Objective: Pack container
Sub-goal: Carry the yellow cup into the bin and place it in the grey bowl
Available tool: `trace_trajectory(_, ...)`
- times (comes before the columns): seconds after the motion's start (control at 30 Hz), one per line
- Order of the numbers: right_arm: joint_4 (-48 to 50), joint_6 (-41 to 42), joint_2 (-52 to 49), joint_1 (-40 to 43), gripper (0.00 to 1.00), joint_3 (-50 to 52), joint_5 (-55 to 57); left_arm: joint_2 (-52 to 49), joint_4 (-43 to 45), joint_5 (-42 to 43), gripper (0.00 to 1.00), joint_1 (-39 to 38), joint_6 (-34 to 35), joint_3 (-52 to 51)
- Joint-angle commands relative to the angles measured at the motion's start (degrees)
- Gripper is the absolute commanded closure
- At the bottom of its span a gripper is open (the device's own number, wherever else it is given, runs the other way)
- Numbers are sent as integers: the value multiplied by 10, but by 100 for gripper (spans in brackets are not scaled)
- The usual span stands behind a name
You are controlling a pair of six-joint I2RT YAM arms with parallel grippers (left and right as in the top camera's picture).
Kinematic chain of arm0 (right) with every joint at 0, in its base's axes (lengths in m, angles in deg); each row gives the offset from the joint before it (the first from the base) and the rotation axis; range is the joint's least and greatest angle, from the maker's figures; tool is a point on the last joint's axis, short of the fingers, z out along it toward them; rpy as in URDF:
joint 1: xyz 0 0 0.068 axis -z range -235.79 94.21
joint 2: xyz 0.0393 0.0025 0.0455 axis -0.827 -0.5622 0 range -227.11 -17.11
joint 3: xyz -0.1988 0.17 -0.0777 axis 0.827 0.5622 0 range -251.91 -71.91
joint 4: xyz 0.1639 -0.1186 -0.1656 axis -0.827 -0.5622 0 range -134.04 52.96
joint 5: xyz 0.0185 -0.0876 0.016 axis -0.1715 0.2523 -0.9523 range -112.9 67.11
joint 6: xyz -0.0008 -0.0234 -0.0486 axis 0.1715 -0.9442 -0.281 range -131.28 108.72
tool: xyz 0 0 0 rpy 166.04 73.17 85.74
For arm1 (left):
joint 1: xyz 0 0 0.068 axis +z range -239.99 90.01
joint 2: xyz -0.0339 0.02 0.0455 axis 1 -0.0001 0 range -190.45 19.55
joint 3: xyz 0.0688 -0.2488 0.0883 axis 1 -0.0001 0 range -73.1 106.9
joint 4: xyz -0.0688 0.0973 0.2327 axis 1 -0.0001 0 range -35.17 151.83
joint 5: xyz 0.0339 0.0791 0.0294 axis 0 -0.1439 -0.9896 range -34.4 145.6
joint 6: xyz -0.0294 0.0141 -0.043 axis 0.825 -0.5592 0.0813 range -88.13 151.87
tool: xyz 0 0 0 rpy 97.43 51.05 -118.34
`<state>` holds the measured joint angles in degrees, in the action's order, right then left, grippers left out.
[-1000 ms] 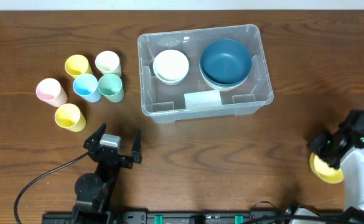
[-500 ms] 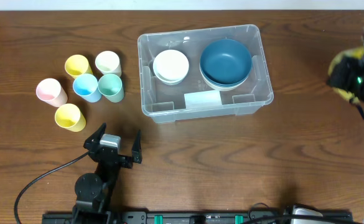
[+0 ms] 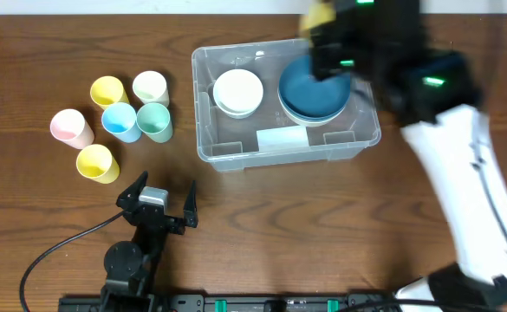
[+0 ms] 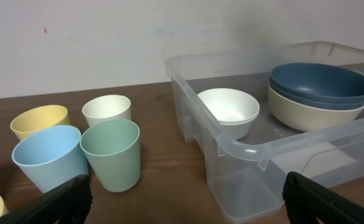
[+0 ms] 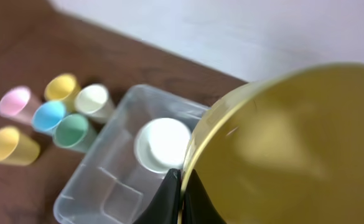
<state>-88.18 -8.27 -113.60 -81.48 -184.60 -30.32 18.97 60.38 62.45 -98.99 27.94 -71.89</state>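
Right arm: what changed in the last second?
The right gripper, still clamping the yellow bowl, swung from the near-right corner of the table to above the container's far right side, over the blue bowls. The left gripper, cups and white bowl stayed put.

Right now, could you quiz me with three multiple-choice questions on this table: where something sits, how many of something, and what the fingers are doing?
1. Where is the round white plastic bowl?
A. on the table among the cups
B. in the left half of the large clear plastic rectangular bin
C. stacked in the dark blue bowl

2. How many small pastel plastic cups stand outside the bin?
A. four
B. six
C. eight

3. What are the right arm's fingers doing?
A. spread open, empty
B. gripping the bin's rim
C. pinching the rim of a yellow plastic bowl

Answers:
1 B: overhead, it sits inside the bin's left part.
2 B: six stand left of the bin.
3 C: the right wrist view shows the rim between them.
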Motion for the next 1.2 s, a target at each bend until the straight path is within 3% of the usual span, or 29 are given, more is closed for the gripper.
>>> trace_trajectory(0.0, 28, -51, -55, -52, 99, -9, 26, 3, -20, 5, 2, 3, -5, -10)
trace_trajectory(0.43, 93, -65, -247, -122, 99, -9, 56, 3, -20, 5, 2, 3, -5, -10)
trace_trajectory(0.97, 97, -65, -303, -130, 98, -9, 35, 3, -19, 5, 2, 3, -5, -10)
trace_trajectory(1.1, 97, -65, -303, -130, 44, -9, 35, 3, -20, 5, 2, 3, -5, -10)
trace_trajectory(1.13, 96, -65, -303, -130, 34, -9, 35, 3, -20, 5, 2, 3, -5, -10)
trace_trajectory(1.17, 94, -65, -303, -130, 32, -9, 35, 3, -20, 5, 2, 3, -5, -10)
